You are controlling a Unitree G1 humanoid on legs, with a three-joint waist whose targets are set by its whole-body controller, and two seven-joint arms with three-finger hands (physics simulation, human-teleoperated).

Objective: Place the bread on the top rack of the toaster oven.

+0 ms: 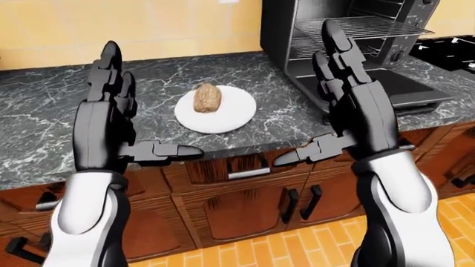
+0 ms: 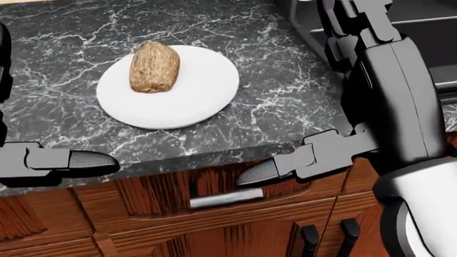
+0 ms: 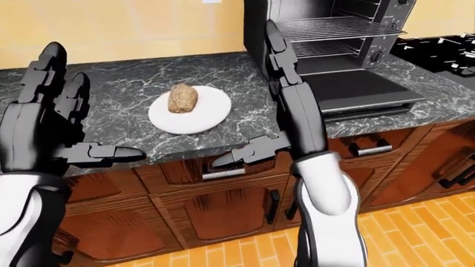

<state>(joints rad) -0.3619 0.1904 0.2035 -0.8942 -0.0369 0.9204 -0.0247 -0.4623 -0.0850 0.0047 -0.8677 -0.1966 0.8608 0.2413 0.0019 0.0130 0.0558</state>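
Your bread [image 2: 154,66] lies on white plate [image 2: 207,99], plate on dark marble counter [image 1: 44,133], left of toaster oven [image 1: 349,39] in left-eye view. Oven door [image 3: 356,89] hangs open, flat over counter; top rack [image 3: 334,26] bare, lower rack beneath. Your left hand [image 1: 111,105] and right hand [image 1: 349,94] raised upright, fingers straight and together, thumbs pointing inward, holding nothing. Wooden cabinets [image 1: 245,206] below counter.

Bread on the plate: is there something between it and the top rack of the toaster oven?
Nothing visible. The bread lies alone on the white plate; the toaster oven door is folded down, the top rack bare. Both hands are raised and open.
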